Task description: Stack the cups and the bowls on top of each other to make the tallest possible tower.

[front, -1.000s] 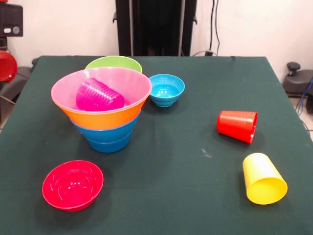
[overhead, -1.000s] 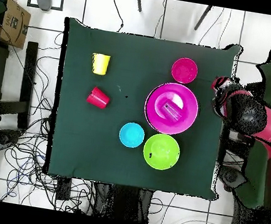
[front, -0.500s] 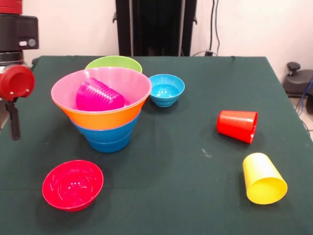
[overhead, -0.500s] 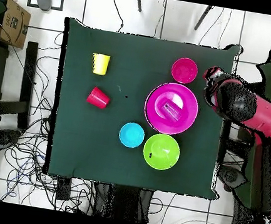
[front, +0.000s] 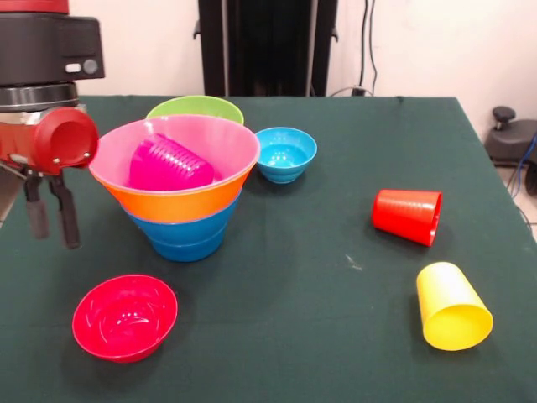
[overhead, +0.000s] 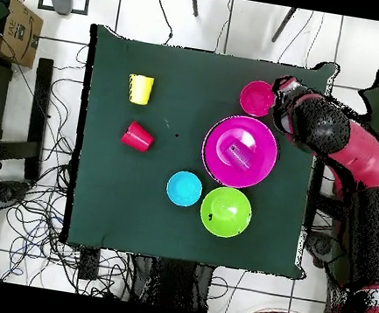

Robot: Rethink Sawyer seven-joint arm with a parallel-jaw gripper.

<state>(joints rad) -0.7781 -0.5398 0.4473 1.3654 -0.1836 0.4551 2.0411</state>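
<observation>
Two dark fingers [front: 67, 220] of your gripper [front: 51, 220] hang apart at left, apparently empty. Centre-left, the translucent purple plastic tumbler [front: 170, 164] lies sideways in the bowl tower [front: 180, 206], mouth toward the left.

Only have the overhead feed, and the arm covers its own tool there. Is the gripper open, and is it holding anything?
Observer: Open. In the front view the gripper shows two fingers apart, with nothing between them.
Operator: Is it down on the red bowl?
Observer: No. It hangs beside the tower, and its tips appear clear of the red bowl and the table.
Operator: What's under the pink bowl?
Observer: An orange bowl, then a blue base. The purple cup lies on its side inside the pink bowl.
</observation>
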